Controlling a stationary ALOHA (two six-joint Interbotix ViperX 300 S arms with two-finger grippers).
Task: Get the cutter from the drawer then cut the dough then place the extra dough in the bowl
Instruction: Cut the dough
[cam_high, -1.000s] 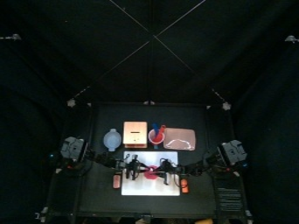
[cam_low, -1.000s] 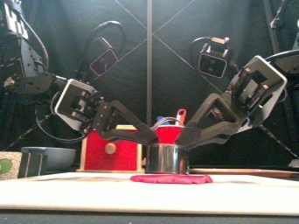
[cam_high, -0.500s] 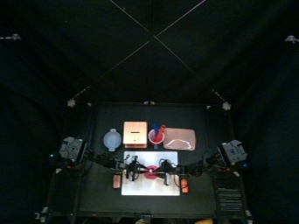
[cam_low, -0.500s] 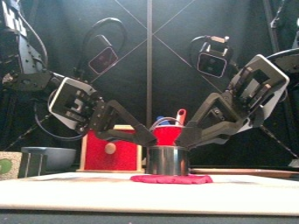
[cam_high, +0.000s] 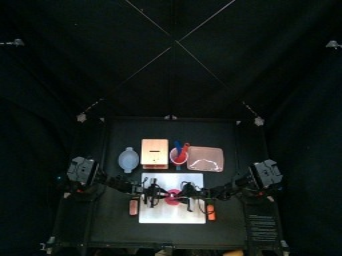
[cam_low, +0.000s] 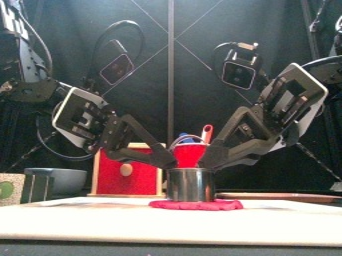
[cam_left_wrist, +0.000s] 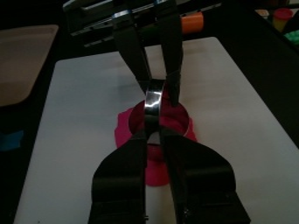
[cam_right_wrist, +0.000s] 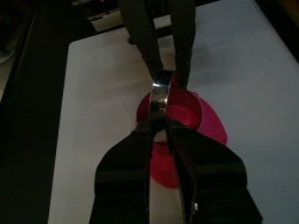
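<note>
Board (cam_left_wrist: 87, 96): dough (cam_low: 197, 205) under cutter (cam_low: 191, 183), left fingers (cam_left_wrist: 126, 168), right fingers (cam_right_wrist: 128, 164) gripping it; knives (cam_low: 206, 132) in cup (cam_low: 191, 157).

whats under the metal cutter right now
The round metal cutter stands on a flat red dough disc lying on the white cutting board. The board beneath the dough is covered.

Shiny metal cutter (cam_low: 191, 183), matt pink dough (cam_low: 195, 205), smooth white board (cam_left_wrist: 82, 96)

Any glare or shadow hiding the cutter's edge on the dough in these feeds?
Front view: cutter evenly lit, resting on the dough, edge clear. Left wrist view: a bright glint on the handle, left claw covers much of the dough. Right wrist view: same glint. Top view: board bright, cutter too small.
</note>
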